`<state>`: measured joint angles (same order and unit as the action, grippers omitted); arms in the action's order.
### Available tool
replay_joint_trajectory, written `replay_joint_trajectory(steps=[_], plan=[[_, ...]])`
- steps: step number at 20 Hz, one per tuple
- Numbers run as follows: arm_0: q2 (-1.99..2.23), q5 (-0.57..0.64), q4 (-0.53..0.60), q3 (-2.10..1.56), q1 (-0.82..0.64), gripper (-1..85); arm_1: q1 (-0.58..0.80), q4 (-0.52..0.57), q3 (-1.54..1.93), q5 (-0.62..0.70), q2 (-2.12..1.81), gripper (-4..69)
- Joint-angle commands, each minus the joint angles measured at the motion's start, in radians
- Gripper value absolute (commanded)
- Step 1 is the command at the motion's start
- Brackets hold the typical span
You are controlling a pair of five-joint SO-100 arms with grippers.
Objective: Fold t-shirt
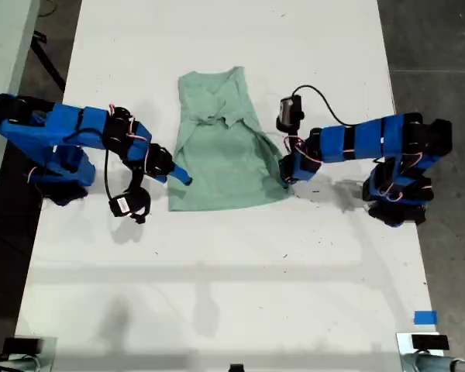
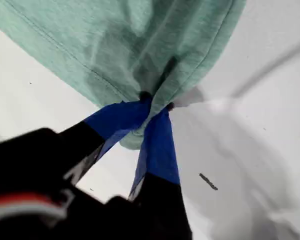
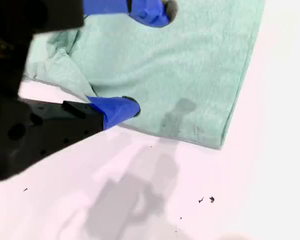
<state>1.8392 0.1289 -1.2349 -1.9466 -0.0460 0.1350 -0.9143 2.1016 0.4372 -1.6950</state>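
The pale mint-green t-shirt [image 1: 221,151] lies on the white table [image 1: 232,279], collar toward the far edge, its sleeves turned in over the body. At the exterior view's right, my first gripper [image 1: 285,177] is shut on the shirt's lower side edge. The first wrist view shows that gripper [image 2: 157,102] pinching bunched cloth [image 2: 140,45]. My second gripper [image 1: 180,175] reaches in from the exterior view's left and stands open over the shirt's other side edge. In the second wrist view its two blue fingertips [image 3: 122,107] straddle flat cloth [image 3: 190,75] near a hem corner.
Small dark specks mark the table near the first gripper [image 2: 207,181] and by the hem corner [image 3: 206,200]. A strip of blue tape [image 1: 425,317] sits near the table's front corner at the exterior view's right. Dark floor borders the table on both sides.
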Motion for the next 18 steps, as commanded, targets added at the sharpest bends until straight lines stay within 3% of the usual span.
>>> replay_joint_trajectory(steps=[1, 4, 9, 13, 14, 15, 18], plan=[[0.009, 0.000, 0.012, 0.003, 0.006, 29.6, -0.034, -0.164, -0.235, 0.006, -0.044, -0.8], [0.015, 0.000, 0.011, -0.011, 0.006, 29.6, -0.052, -0.222, -0.485, 0.025, -0.005, -0.8], [0.029, -0.009, 0.017, -0.034, 0.000, 29.1, -0.101, -0.083, -0.790, 0.021, 0.399, -0.9], [0.041, -0.009, 0.005, -0.032, 0.000, 29.0, -0.146, -0.101, -1.115, -0.008, 0.693, -0.9], [0.041, -0.009, -0.002, -0.032, 0.002, 28.9, -0.146, -0.158, -1.189, -0.002, 0.696, 25.6], [0.041, -0.014, -0.009, -0.034, 0.005, 28.9, -0.144, -0.235, -1.259, 0.028, 0.678, 34.4], [0.041, -0.025, -0.012, -0.049, 0.009, 29.1, -0.138, -0.353, -1.299, 0.087, 0.483, 28.7]])
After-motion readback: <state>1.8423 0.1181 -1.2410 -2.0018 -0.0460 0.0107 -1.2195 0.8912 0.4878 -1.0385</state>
